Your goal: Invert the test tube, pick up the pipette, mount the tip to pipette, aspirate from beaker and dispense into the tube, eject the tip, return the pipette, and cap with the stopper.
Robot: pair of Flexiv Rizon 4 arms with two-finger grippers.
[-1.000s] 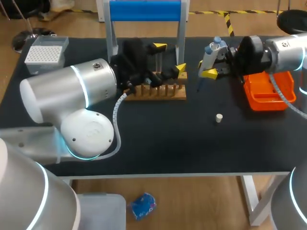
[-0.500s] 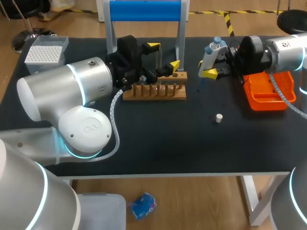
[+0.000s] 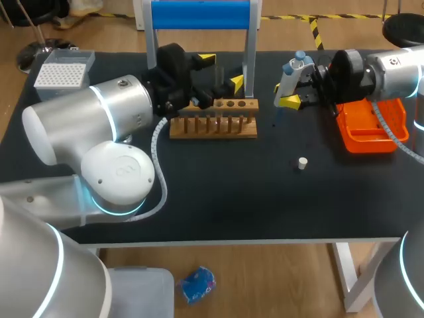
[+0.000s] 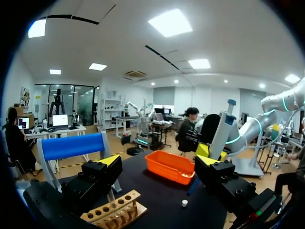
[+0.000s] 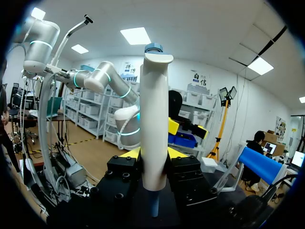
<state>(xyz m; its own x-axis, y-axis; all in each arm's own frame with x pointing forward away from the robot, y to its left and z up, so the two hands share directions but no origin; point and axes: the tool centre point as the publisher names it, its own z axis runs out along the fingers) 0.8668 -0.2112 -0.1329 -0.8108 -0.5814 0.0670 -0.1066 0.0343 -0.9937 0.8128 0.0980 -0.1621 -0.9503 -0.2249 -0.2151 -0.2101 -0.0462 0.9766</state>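
Note:
My left gripper [image 3: 221,71] hangs open above the back edge of the wooden tube rack [image 3: 213,123], with nothing between its fingers in the left wrist view [image 4: 158,160]. There the rack [image 4: 114,213] lies under and just ahead of the fingers. I cannot clearly pick out the test tube. My right gripper [image 3: 295,89] is shut on the white pipette [image 3: 290,74] with a blue top, held upright to the right of the rack. In the right wrist view the pipette [image 5: 155,119] stands between the yellow tips [image 5: 153,153]. A small white stopper [image 3: 302,163] lies on the black table.
An orange tray [image 3: 371,132] sits at the right, under my right arm. A blue-topped stand [image 3: 199,16] rises behind the rack. A white tip box [image 3: 63,69] sits at the back left corner. My left arm's bulky elbow [image 3: 99,146] covers the table's left side.
My left gripper has moved a little to the left, still open. The right arm and the pipette have not moved.

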